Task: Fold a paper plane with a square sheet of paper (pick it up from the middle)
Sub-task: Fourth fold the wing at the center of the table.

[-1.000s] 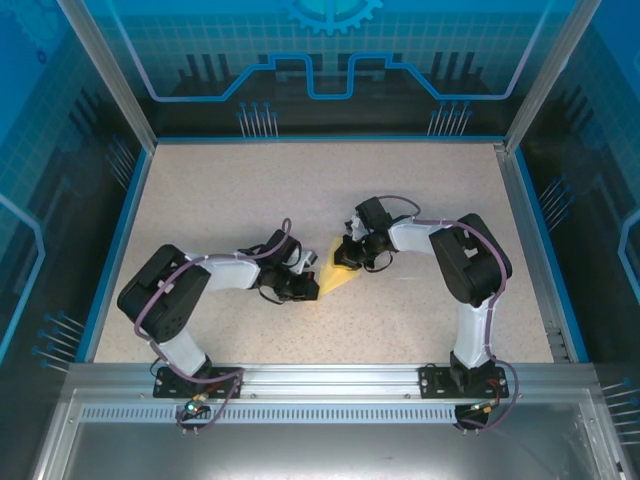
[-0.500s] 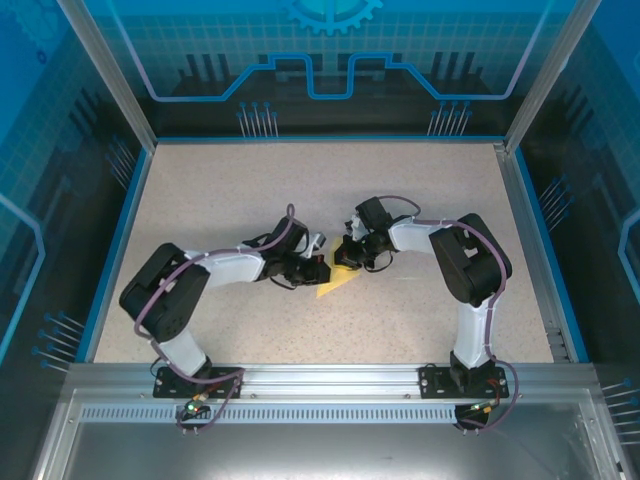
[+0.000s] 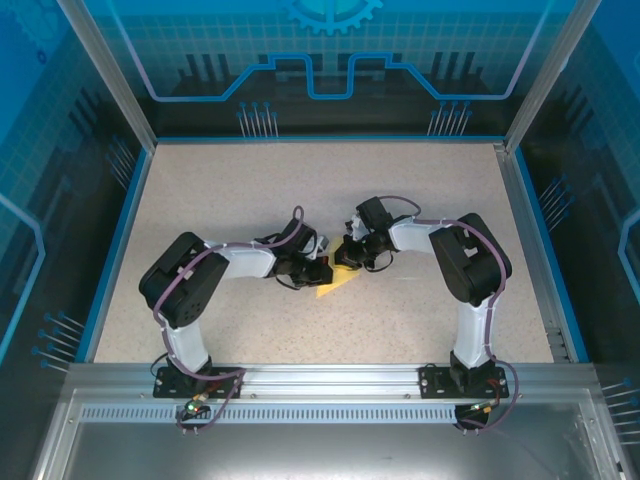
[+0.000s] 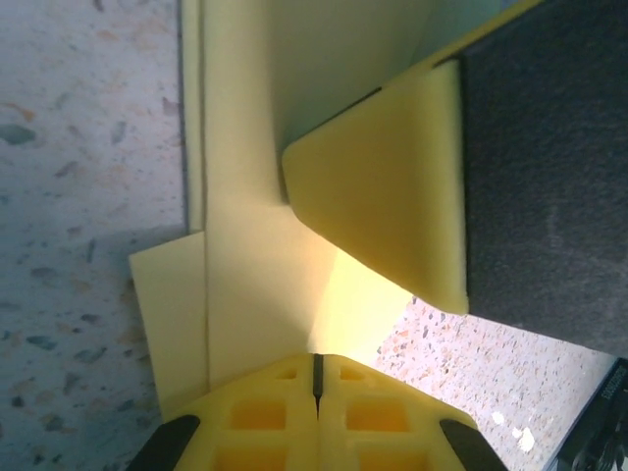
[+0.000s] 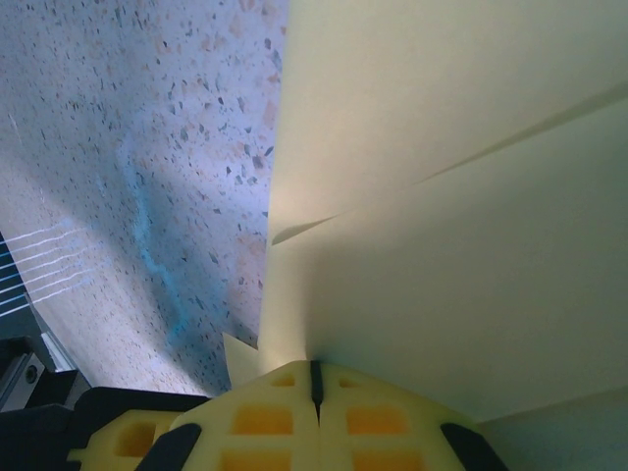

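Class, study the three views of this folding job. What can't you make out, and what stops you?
Top view: the paper is tiny, its upper part under the left hand and right hand; folds unreadable.
Left wrist view: the paper runs off the top edge; the right hand covers its right side.
Right wrist view: the paper is cut off by the top and right edges.

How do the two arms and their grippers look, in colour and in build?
The left arm and the right arm both have white links between bulky black joints, on black bases. A purplish cable runs along each arm. The left gripper and the right gripper have yellow fingers, moulded with square pockets.
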`<state>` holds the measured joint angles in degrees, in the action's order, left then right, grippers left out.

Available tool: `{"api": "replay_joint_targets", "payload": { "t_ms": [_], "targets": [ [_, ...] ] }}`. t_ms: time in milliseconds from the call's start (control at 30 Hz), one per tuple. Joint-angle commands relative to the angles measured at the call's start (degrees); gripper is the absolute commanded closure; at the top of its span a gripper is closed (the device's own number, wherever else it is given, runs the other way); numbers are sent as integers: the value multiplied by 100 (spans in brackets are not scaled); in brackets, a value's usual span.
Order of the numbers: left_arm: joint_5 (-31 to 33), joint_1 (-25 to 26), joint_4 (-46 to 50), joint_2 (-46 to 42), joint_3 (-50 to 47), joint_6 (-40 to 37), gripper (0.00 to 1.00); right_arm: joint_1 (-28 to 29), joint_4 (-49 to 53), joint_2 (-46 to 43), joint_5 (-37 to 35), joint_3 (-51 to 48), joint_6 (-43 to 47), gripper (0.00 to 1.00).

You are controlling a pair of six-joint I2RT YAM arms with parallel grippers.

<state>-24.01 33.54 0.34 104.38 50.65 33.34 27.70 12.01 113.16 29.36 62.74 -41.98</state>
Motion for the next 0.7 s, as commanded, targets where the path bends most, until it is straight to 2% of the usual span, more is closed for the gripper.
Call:
{"api": "replay_joint_targets", "payload": {
  "t_ms": [0, 233, 467, 667],
  "targets": [
    [-3, -74, -84, -61, -179, 118, 94, 0, 640, 560, -845, -295, 87, 97],
    [-191, -98, -178, -119, -701, 190, 94, -1, 670, 580, -845, -275, 93, 97],
    [-507, -117, 73, -792, -1443, 24, 93, 3, 686, 566, -857, -262, 121, 97],
    [-433, -114, 402, -1454, -1353, -157, 93, -7, 621, 409, -647, -152, 185, 96]
  ]
}}
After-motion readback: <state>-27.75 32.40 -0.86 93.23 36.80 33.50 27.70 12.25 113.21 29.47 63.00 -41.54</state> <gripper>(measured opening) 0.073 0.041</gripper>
